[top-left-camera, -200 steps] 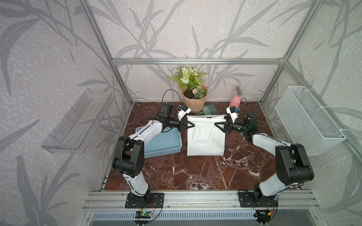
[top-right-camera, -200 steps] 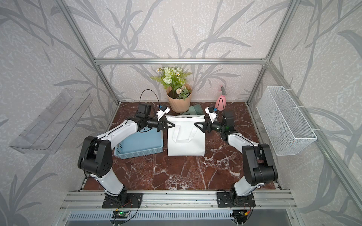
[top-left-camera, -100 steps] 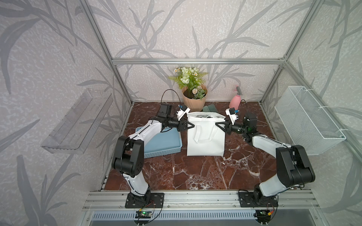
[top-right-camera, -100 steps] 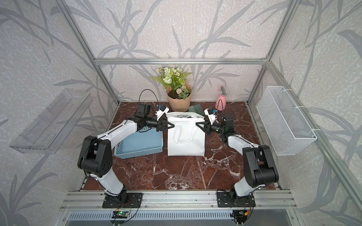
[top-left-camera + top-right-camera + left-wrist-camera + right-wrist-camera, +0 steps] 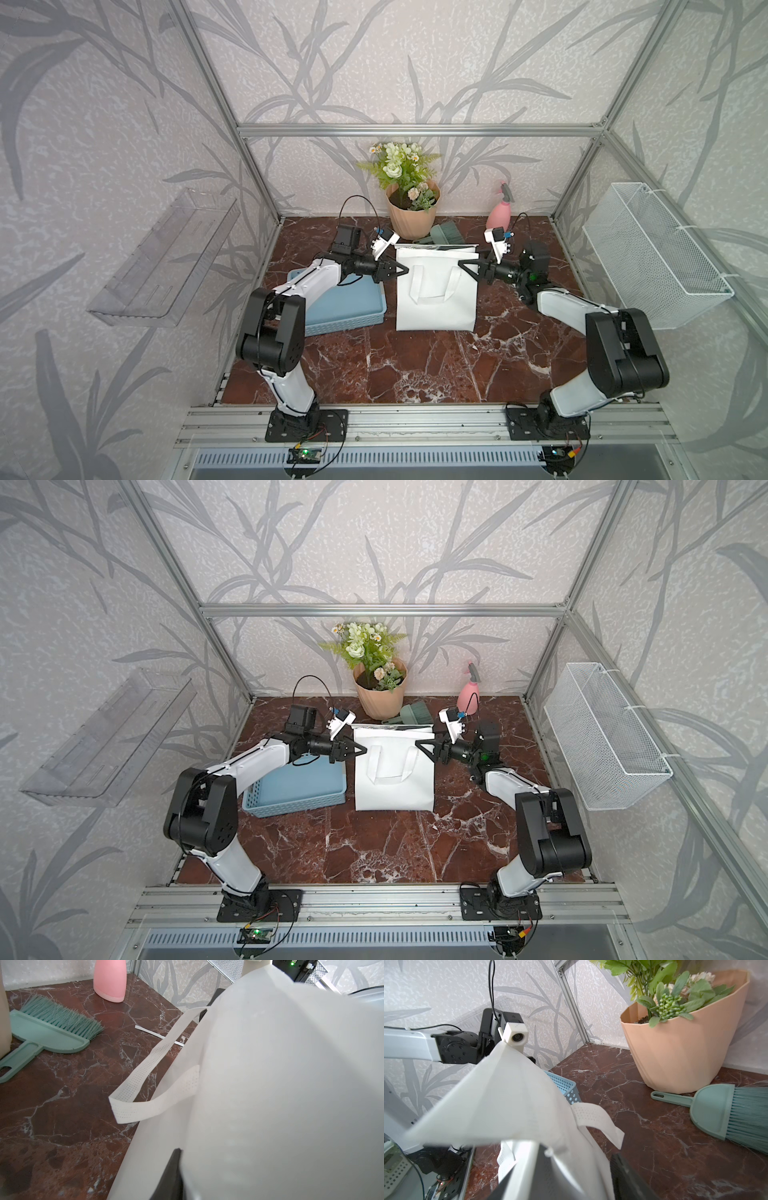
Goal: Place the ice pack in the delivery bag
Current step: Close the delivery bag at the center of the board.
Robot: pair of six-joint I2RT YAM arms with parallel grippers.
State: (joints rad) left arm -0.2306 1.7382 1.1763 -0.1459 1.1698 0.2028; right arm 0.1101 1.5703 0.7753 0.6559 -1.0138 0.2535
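Two robot arms flank the delivery bag (image 5: 435, 303), which stands at the centre of both top views on the marble tabletop (image 5: 415, 365), its mouth little more than a thin slit along its upper edge. The left hand (image 5: 399, 272) meets the bag's upper corner at the left of the frame. Its wrist view is filled with white fabric and shows only one dark finger (image 5: 173, 1178), so we cannot tell whether it is clamped on the cloth. The right hand (image 5: 464, 266) sits at the opposite corner, its fingers (image 5: 629, 1178) apart with the bag's wall draped between them, gripping nothing. We find the ice pack in no view; it may lie in the blue basket (image 5: 345, 309) at the left, behind the arm. We judge the step to be opening the bag. Next, both hands need a firm hold on the rim to spread it before any pack goes in
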